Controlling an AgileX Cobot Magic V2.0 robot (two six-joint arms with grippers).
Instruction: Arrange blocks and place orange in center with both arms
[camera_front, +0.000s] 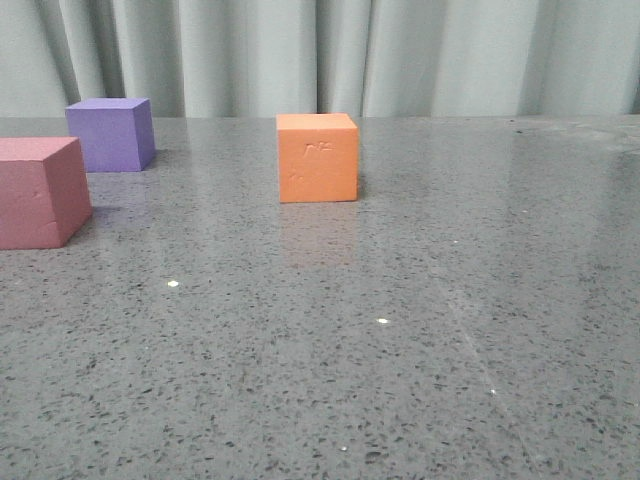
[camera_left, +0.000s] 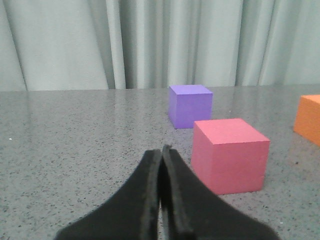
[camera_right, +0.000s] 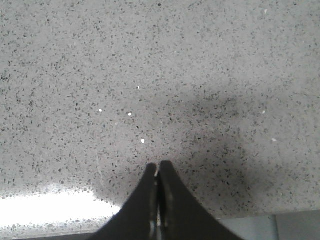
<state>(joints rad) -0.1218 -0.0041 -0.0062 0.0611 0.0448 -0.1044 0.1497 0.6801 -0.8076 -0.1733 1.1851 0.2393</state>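
You are starting with both the left pincer (camera_left: 161, 150) and right pincer (camera_right: 157, 165) closed, empty; open the right wide before approaching the orange cube (camera_front: 317, 157) at 12 o'clock on the counter (camera_front: 400, 330).

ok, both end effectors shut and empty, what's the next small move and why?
Probably open the left end effector and ease toward the pink cube: it sits just ahead, near the purple cube, leaving a clear gap to the orange cube.

Three cubes (camera_front: 317, 158) on tabletop (camera_front: 400, 330)

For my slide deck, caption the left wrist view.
Shut left pincer above speckled grey stone tabletop, facing pinkish-red foam cube, purple foam cube and orange foam cube.
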